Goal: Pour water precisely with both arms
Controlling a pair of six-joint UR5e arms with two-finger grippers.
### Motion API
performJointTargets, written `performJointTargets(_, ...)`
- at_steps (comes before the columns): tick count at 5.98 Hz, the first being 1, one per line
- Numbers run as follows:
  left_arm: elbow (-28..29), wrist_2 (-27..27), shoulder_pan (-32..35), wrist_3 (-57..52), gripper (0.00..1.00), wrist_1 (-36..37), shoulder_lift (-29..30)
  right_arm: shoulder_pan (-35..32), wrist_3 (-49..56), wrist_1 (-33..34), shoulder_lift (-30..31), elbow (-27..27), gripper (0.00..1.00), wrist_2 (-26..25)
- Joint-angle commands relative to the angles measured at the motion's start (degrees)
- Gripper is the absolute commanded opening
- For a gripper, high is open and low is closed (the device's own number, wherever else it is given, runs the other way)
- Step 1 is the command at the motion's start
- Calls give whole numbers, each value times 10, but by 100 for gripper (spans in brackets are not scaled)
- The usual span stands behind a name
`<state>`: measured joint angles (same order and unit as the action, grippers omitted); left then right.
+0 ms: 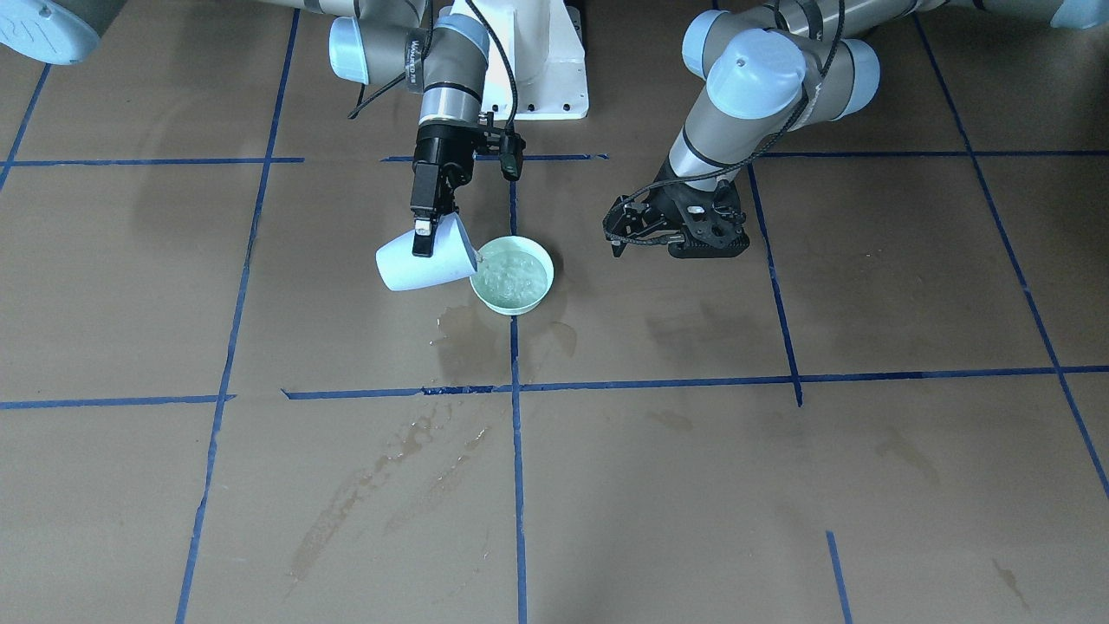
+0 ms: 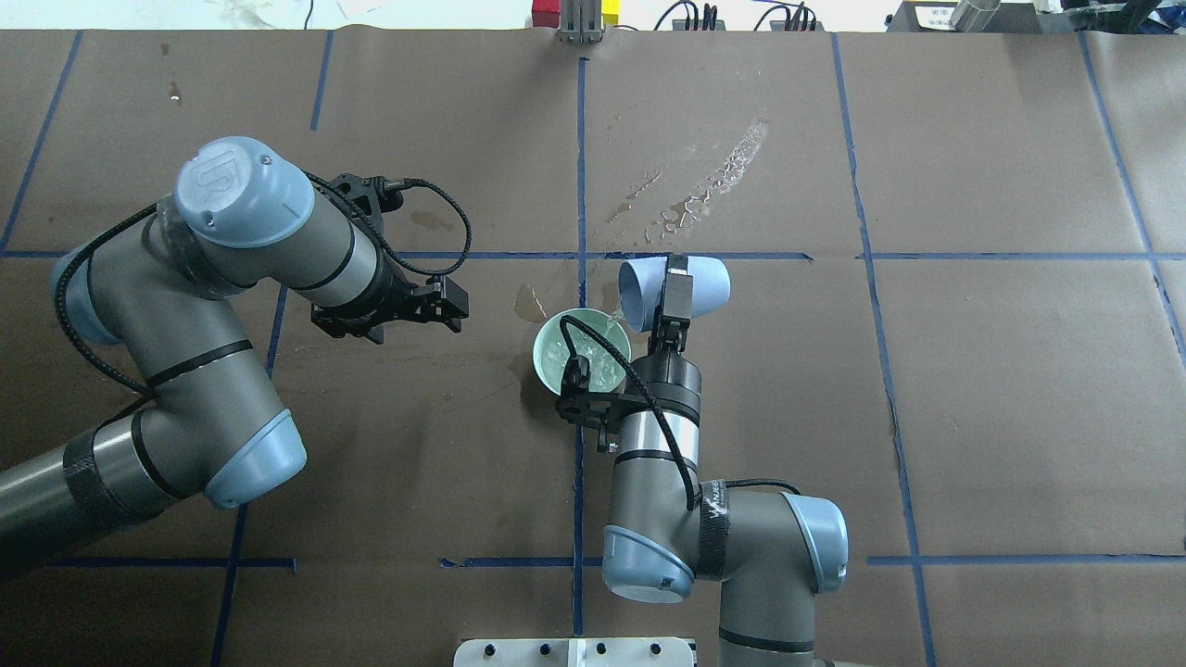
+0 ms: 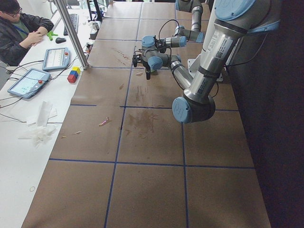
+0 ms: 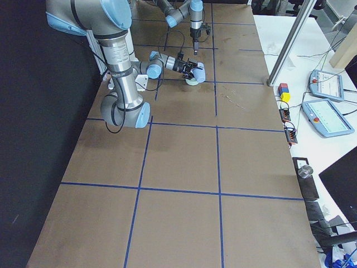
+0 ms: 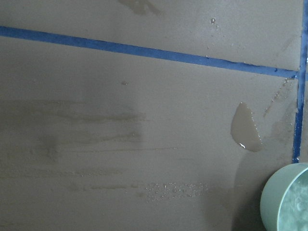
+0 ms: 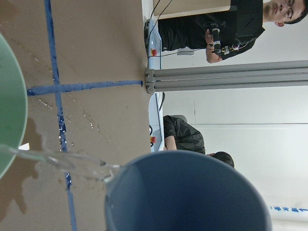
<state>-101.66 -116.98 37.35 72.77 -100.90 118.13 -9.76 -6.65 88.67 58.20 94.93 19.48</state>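
Observation:
My right gripper point(image 1: 423, 234) point(image 2: 675, 283) is closed around the body of a pale blue cup point(image 1: 407, 264) point(image 2: 704, 283), tipped on its side over a pale green bowl point(image 1: 511, 308) point(image 2: 547, 357). A thin clear stream of water point(image 6: 57, 159) runs from the cup's lip point(image 6: 187, 192) into the bowl point(image 6: 9, 110), where rippled water point(image 1: 513, 276) shows. My left gripper point(image 1: 617, 230) point(image 2: 459, 304) hovers low beside the bowl, apart from it, open and empty. The left wrist view shows only the bowl's edge point(image 5: 276, 202).
Spilled water lies on the brown paper: a puddle by the bowl point(image 1: 459, 325) point(image 5: 245, 127) and long streaks farther out point(image 1: 390, 468) point(image 2: 704, 181). Blue tape lines grid the table. The white pedestal point(image 1: 537, 61) stands behind the bowl. Operators and tablets point(image 3: 28, 80) are along the table's far side.

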Motion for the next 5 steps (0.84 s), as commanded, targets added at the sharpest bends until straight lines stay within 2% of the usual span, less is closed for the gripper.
performJointTargets(1, 1, 0, 1, 0, 100, 0, 0, -1, 14, 0, 0, 0, 0, -3)
performJointTargets(5, 1, 0, 1, -1, 100, 0, 0, 0, 20, 0, 0, 0, 0, -7)
